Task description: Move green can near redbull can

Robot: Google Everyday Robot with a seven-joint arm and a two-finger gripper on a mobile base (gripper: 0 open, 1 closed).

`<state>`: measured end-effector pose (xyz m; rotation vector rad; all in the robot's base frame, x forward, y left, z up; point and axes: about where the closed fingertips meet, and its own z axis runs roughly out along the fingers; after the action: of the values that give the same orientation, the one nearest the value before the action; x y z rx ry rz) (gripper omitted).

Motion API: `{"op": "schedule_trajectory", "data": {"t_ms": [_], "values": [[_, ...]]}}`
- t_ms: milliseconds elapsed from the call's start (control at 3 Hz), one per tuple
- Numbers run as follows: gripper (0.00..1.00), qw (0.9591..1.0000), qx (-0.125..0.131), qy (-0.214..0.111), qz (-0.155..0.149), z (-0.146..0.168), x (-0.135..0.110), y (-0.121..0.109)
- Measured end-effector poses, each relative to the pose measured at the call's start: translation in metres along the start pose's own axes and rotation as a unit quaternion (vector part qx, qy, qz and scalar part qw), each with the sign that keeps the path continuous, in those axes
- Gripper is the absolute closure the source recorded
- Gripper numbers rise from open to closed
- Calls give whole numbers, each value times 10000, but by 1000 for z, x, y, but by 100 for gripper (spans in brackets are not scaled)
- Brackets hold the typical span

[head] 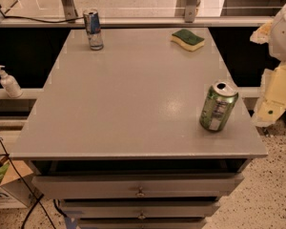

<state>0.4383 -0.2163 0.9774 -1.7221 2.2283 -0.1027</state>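
The green can (218, 106) stands upright near the right front corner of the grey table (128, 94); it is shiny green with a white label patch and a silver top. The redbull can (93, 29), slim and blue and silver, stands at the far left back of the table, far from the green can. My gripper (272, 97) is a cream-coloured part at the right edge of the view, just right of the green can and beyond the table's right edge, not touching the can.
A green-and-yellow sponge (188, 39) lies at the back right of the table. A white pump bottle (9, 82) stands on a ledge to the left. Drawers (140, 187) sit under the tabletop. A cardboard box (2, 187) and cables lie on the floor at left.
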Motion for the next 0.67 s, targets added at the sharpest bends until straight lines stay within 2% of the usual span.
{"op": "schedule_trajectory", "data": {"t_ms": [333,667], "values": [[0,10000,1,0,0,0,0,0],[0,9997,133,-87,-186,1,-6,-2]]}}
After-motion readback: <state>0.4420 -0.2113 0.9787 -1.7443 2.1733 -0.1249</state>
